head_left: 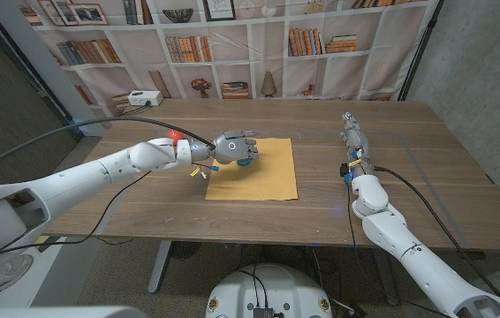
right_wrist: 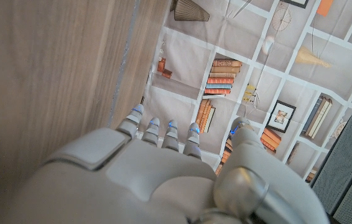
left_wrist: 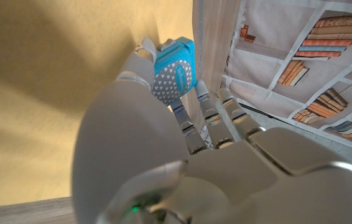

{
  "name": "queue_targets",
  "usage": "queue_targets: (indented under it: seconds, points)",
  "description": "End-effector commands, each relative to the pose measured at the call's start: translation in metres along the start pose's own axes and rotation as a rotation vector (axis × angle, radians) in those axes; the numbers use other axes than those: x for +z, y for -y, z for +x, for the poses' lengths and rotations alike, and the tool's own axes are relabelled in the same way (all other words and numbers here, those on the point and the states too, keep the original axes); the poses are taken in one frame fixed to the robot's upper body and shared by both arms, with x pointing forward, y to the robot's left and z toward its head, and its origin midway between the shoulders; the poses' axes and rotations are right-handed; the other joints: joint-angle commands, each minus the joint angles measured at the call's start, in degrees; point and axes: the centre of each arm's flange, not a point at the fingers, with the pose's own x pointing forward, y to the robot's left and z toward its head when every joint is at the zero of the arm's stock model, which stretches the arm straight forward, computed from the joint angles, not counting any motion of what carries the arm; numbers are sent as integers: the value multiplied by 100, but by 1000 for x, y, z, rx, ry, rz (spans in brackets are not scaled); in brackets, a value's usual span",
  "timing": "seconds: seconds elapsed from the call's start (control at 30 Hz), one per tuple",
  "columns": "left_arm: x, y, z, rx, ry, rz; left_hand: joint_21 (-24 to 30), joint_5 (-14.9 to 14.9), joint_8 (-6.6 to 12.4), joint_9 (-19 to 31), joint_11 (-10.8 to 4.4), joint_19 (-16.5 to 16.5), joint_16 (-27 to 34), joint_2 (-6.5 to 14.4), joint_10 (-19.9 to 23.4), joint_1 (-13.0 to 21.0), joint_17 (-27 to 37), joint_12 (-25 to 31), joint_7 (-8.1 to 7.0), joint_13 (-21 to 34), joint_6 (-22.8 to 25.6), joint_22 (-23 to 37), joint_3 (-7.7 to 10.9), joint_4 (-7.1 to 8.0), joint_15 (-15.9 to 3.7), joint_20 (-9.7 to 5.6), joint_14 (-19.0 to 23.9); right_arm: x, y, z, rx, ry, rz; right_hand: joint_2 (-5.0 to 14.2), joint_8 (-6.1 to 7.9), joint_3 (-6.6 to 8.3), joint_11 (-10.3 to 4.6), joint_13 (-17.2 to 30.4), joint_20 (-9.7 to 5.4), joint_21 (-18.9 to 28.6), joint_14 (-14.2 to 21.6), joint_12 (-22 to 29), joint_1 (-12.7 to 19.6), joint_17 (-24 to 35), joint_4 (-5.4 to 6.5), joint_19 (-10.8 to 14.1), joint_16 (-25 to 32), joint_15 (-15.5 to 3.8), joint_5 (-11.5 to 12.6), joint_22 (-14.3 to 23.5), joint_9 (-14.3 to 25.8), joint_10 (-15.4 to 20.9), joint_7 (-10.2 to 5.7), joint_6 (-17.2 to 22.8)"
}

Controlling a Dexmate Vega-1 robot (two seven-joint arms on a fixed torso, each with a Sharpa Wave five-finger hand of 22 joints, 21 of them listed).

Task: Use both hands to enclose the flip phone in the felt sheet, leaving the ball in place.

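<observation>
Over felt sheet (head_left: 254,172): left hand (head_left: 234,147) grips flip phone (left_wrist: 175,73).

A blue flip phone (left_wrist: 175,70) with a grey triangle-patterned face is held closed in the left hand over the flat mustard-yellow felt sheet (head_left: 263,175), at table centre; a small red ball (head_left: 173,135) sits just past the sheet's ten o'clock corner.
</observation>
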Motion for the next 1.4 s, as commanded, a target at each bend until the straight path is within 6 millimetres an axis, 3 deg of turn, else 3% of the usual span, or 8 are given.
queue_targets:
  seconds: [0.03,0.27,0.3,0.37,0.63,0.93,1.2,1.4]
  points:
    - [8,5,25,-27,8,-63,35,41,484,30,52,38,34,528,1728,474,28,873,-44,232,2437,23,67,48,-1045,15,53,0,15,1,-11,-3,-9,8,-22,-25,6,14,28,-12,40,-7,-10,-7,-19,29,-18,0,40,23,20,38,-5,6]
    - [6,3,33,-121,51,-84,35,41,484,30,52,38,34,528,1728,474,28,873,-44,232,2437,23,67,48,-1045,15,53,0,20,3,-14,-1,-5,12,-20,-26,12,14,26,-13,44,-5,-11,-8,-23,28,-19,-5,43,23,21,45,-7,11]
    - [6,1,35,-158,70,-69,38,-88,433,-86,-31,39,44,452,1719,326,45,681,13,62,2449,-12,-18,126,-1022,25,57,-1,21,4,-16,1,2,12,-20,-26,9,14,27,-13,46,-6,-11,-8,-23,29,-19,-4,43,23,21,43,-4,11]
    - [5,-1,37,-198,79,-59,29,-246,241,-536,-42,-24,-127,338,2004,276,-10,309,8,-338,2417,-136,-117,97,-1046,16,-9,-2,21,4,-15,-1,1,14,-19,-27,7,14,30,-14,49,-6,-13,-8,-24,27,-18,-2,44,23,21,45,-4,13]
    - [2,-6,41,-275,93,-40,-40,-96,-668,-1220,-70,-294,-998,-24,1055,-510,-578,-907,-55,-959,1316,-216,-320,254,-948,217,-682,-5,20,7,-11,3,9,22,-17,-30,13,15,24,-11,55,-5,-20,-8,-22,36,-18,2,46,23,21,53,-8,17]
    - [1,-9,42,-304,81,3,-126,83,-1779,-1253,-43,-493,-1160,-102,325,-1105,-888,-1844,-116,-1225,242,-230,-287,317,-905,346,-1081,-5,20,7,-13,7,12,27,-17,-32,0,15,24,-12,59,-8,-21,-9,-26,36,-20,0,49,24,21,51,-2,19]
    - [1,-20,40,-264,14,65,-194,174,-2531,-1236,-27,-627,-1236,-102,-391,-1418,-918,-2300,-127,-1268,-632,-233,-271,329,-797,411,-1451,-1,18,7,-4,14,9,27,-16,-36,-4,15,33,-13,69,-9,-25,-10,-29,35,-19,6,49,23,21,51,-4,20]
    - [-2,-32,38,-205,-37,72,-232,219,-2939,-1229,32,-702,-1267,-86,-847,-1486,-931,-2459,-119,-1274,-1221,-234,-241,302,-675,445,-1676,1,17,5,1,18,9,27,-16,-37,-7,15,39,-12,72,-11,-25,-11,-33,37,-21,6,51,23,21,51,-2,20]
